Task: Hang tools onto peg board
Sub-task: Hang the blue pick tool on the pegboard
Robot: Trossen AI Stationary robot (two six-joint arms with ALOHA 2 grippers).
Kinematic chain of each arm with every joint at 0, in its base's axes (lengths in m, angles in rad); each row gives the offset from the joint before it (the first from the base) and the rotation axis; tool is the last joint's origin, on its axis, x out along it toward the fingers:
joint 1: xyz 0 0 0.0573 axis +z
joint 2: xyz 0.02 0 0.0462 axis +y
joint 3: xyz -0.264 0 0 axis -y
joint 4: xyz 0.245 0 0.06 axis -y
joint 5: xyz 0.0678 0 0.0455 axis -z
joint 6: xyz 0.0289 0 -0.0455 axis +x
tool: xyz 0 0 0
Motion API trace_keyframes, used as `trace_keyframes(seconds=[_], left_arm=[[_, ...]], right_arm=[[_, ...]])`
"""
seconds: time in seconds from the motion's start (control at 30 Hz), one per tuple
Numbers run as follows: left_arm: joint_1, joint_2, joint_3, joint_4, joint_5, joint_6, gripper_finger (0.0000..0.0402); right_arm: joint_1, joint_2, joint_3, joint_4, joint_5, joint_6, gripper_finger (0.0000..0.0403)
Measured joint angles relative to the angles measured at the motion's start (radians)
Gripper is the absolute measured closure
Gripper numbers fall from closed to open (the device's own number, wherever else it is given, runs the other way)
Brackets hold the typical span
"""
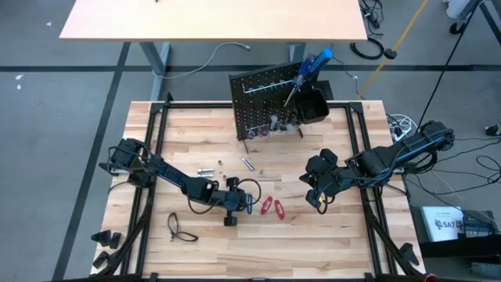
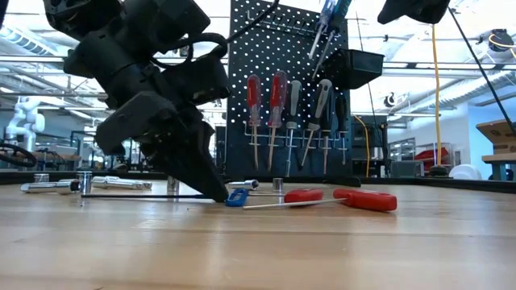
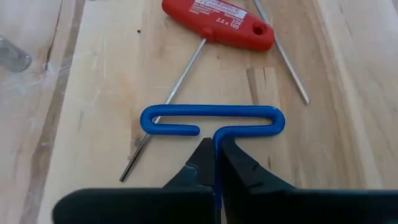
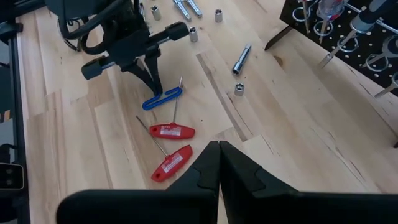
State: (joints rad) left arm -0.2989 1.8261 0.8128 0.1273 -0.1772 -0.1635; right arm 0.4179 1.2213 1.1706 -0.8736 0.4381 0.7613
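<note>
**Left gripper clamped on blue T-handle key, board well ahead**

The left gripper (image 3: 214, 163) is set down at the tabletop (image 1: 329, 235), fingers pinched together on the thin shaft of the blue T-handle key (image 3: 211, 119), just behind the looped handle. No gap is seen between the fingertips (image 3: 245, 168) other than the shaft itself. The key lies flat on the wood, handle bar crosswise in front of the fingertips, shaft running back between them, so its long axis is lined up with the gripper's reach. In the low view the key (image 2: 235, 197) is seen touching the table under the gripper's tip (image 2: 211, 187).

Just beyond the key's handle, two red T-handle keys (image 3: 217, 25) lie on the table, one thin shaft passing under or beside the blue loop; contact cannot be told. A snag on lift is judged possible.

The peg board (image 1: 270, 106) stands upright well ahead of the gripper, toward the far edge of the table and off to the right arm's side. Several tools (image 2: 278, 101) are already hung on its rail. Small silver bits (image 1: 205, 169) are scattered near the left arm.

The right gripper (image 4: 219, 163) is held closed and empty above the table, beside the red T-handle keys, nearer to the board than the left one. The key is held by the left arm only, so a lift and a handover to the right gripper is judged to be the next need.
</note>
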Motion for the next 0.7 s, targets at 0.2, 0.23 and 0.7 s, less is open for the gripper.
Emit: trace_keyframes(seconds=[0.2, 0.23, 0.7], left_arm=[[0.006, -0.095, -0.006, -0.027, -0.063, 0.047, 0.0399], [0.006, -0.112, -0.005, -0.02, -0.067, 0.051, 0.04], [0.134, -0.453, -0.004, 0.01, -0.114, 0.218, 0.0401]], right_arm=[[0.0, 0.0, 0.0, 0.006, 0.004, 0.001, 0.0403], [-0.002, 0.0, 0.0, 0.015, 0.008, 0.0, 0.0403], [-0.169, -0.004, -0.135, 0.634, -0.205, -0.299, 0.0403]])
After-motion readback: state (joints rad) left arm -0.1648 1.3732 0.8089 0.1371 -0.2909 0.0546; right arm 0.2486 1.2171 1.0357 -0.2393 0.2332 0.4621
